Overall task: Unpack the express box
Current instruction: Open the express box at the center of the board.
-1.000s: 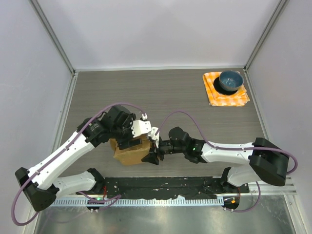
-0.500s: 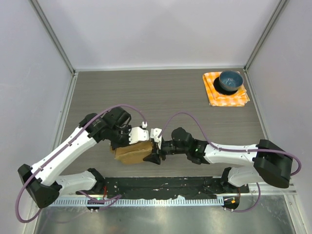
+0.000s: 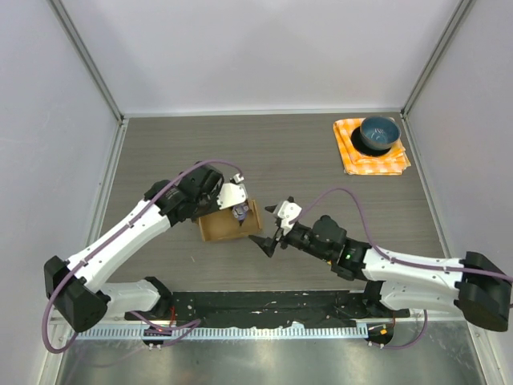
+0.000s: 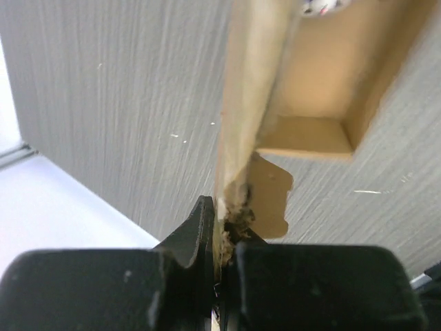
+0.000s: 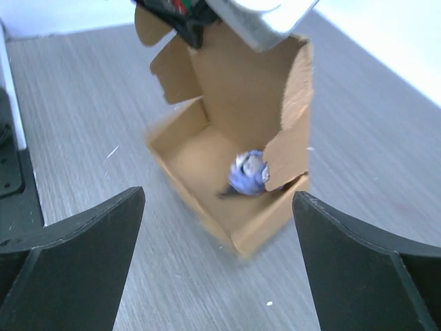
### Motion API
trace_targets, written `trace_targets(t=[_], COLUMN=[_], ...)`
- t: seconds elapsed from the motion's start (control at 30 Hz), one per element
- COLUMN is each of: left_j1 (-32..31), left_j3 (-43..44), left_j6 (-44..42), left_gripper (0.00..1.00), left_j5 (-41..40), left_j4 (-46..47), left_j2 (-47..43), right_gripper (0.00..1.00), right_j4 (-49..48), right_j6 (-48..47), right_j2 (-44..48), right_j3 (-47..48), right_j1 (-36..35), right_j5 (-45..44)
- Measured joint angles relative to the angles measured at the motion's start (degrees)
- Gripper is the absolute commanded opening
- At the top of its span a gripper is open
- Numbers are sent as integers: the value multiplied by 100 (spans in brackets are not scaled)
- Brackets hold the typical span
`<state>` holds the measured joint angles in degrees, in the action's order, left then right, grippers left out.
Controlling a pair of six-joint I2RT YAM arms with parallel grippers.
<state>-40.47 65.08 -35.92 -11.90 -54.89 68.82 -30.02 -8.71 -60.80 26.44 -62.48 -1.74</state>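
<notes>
- While my left pincer is clamped shut on a thin cardboard wall of the express box, the carton sits open on the surface in front of my left arm, well apart from the blue bowl on the checked cloth.
- My right pincer stands wide and empty just beside the box's right side, its mouth facing the opening.
- Inside lies a small bluish thing, close to the wall under a ragged flap; I judge that taking it out is the step in hand.
- To do it well, my left should hold the box steady without tugging, since thin card may tear or the box may tip.
- My right should enter over the low edge, clear of the flap, and close only around the bluish thing.
</notes>
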Motion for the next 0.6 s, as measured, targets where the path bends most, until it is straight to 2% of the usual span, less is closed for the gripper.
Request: trace_targets(t=[0.13,0.33,0.4,0.47,0.53,0.6], left_j1=[55,52,52,52,52,52], left_j3=[20,179,378,643,1126,1419], left_j6=[188,457,584,699,881,1051], left_gripper=[1,11,16,16,9,6], left_j5=[-391,-459,-382,-267,-68,122], left_j4=[199,136,-101,-328,-647,-868], left_j2=[164,409,516,675,1016,1270], right_gripper=[95,96,96,96,96,96], right_j4=[66,9,-37,-94,-131,-149], right_j6=[109,647,815,940,1025,1060], right_j2=[662,1137,918,535,22,-494], right_j3=[-153,-678,-737,-717,-560,-326], right_j1=[-2,-4,-4,-11,-59,-166], right_j5=[-282,-188,-153,-111,-111,-164])
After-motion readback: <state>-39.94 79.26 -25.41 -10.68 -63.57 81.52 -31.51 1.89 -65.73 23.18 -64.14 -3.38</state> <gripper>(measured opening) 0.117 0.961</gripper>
